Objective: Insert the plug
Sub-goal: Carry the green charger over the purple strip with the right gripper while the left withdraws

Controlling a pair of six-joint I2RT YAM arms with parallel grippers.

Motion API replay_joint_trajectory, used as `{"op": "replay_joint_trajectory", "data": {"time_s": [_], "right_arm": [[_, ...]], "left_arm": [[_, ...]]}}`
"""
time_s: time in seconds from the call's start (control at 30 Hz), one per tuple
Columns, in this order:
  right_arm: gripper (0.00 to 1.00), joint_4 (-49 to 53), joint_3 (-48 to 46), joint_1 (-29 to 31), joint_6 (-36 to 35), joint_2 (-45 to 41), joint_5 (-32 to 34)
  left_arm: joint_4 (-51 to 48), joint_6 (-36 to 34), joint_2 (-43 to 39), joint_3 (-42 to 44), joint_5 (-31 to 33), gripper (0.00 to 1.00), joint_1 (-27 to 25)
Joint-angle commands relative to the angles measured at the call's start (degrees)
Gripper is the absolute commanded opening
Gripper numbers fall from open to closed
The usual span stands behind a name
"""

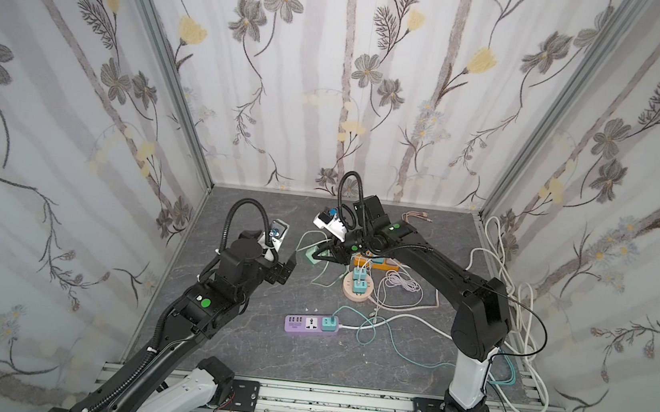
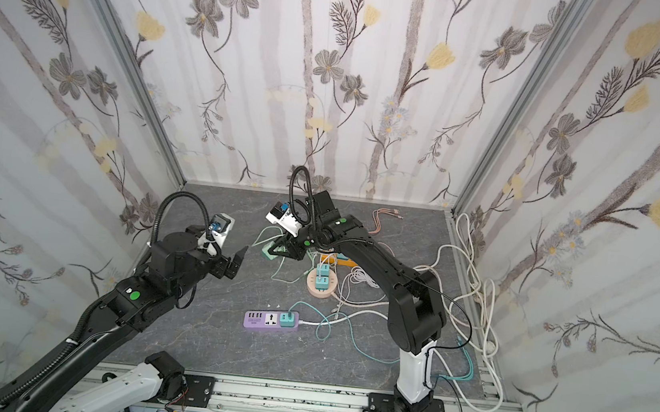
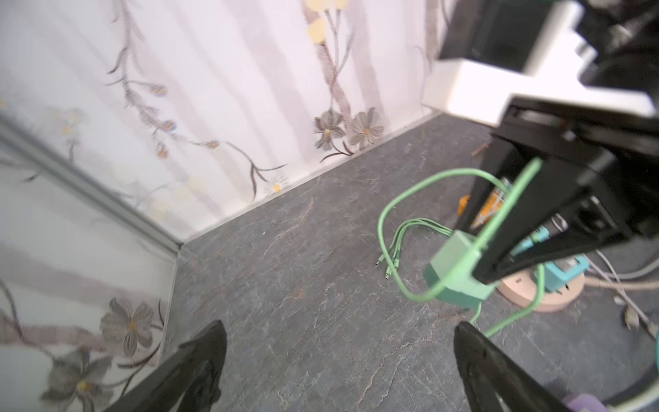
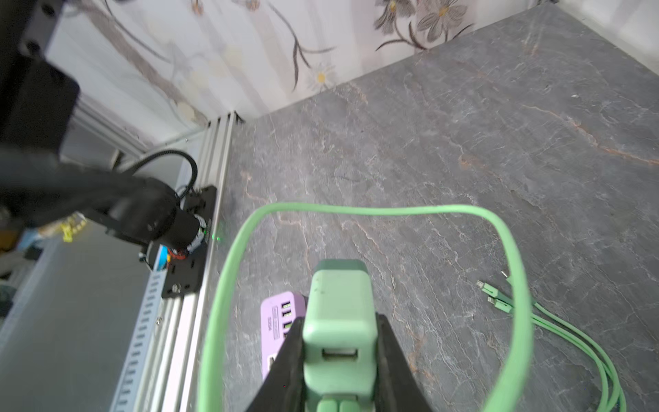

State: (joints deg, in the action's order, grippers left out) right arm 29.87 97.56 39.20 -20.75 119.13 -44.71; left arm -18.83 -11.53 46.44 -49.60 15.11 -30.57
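The plug (image 4: 338, 321) is a pale green block charger with a USB port in its face. My right gripper (image 4: 340, 321) is shut on its two sides. In both top views it hangs high over the back middle of the table (image 1: 309, 256) (image 2: 270, 252). Its green cable (image 4: 356, 210) loops round it, and the loose ends (image 4: 495, 296) lie on the table. The purple power strip (image 1: 307, 324) (image 2: 268, 320) lies near the front with a teal plug (image 1: 329, 323) in it. My left gripper (image 3: 340, 326) stands open and empty, to the left of the green plug (image 3: 456, 274).
A round wooden socket base (image 1: 357, 291) carrying teal plugs stands right of the green plug, with an orange strip (image 1: 387, 265) behind it. White cables (image 1: 520, 285) pile up along the right edge. Pink cables (image 1: 415, 218) lie at the back. Floral walls (image 1: 274, 84) close three sides.
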Motion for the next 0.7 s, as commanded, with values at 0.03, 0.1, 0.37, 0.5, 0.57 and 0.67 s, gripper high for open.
{"op": "replay_joint_trajectory", "data": {"time_s": [0.03,0.1,0.37,0.5,0.57,0.67], "right_arm": [[0.00,9.39,0.97,3.45,-19.43,0.90,1.65],[0.00,11.22,1.06,5.05,-21.48,1.44,4.09],[0.00,19.90,1.05,12.89,-24.84,4.23,12.57],[0.00,22.97,0.97,15.60,-25.73,5.95,18.01],[0.00,23.60,1.05,16.48,-26.07,6.62,19.48],[0.00,23.95,1.14,17.43,-26.36,7.15,20.37]], "left_arm": [[-5.11,20.77,-1.76,-0.58,14.65,1.00,1.91],[-9.32,24.27,-1.16,-1.57,14.96,1.00,3.37],[-10.24,26.03,0.37,-0.16,12.49,1.00,6.02],[-9.47,26.47,0.38,0.82,11.65,1.00,7.16],[-9.42,26.69,0.43,1.20,10.96,1.00,7.69],[-9.26,27.00,0.47,1.60,10.39,1.00,8.21]]}}
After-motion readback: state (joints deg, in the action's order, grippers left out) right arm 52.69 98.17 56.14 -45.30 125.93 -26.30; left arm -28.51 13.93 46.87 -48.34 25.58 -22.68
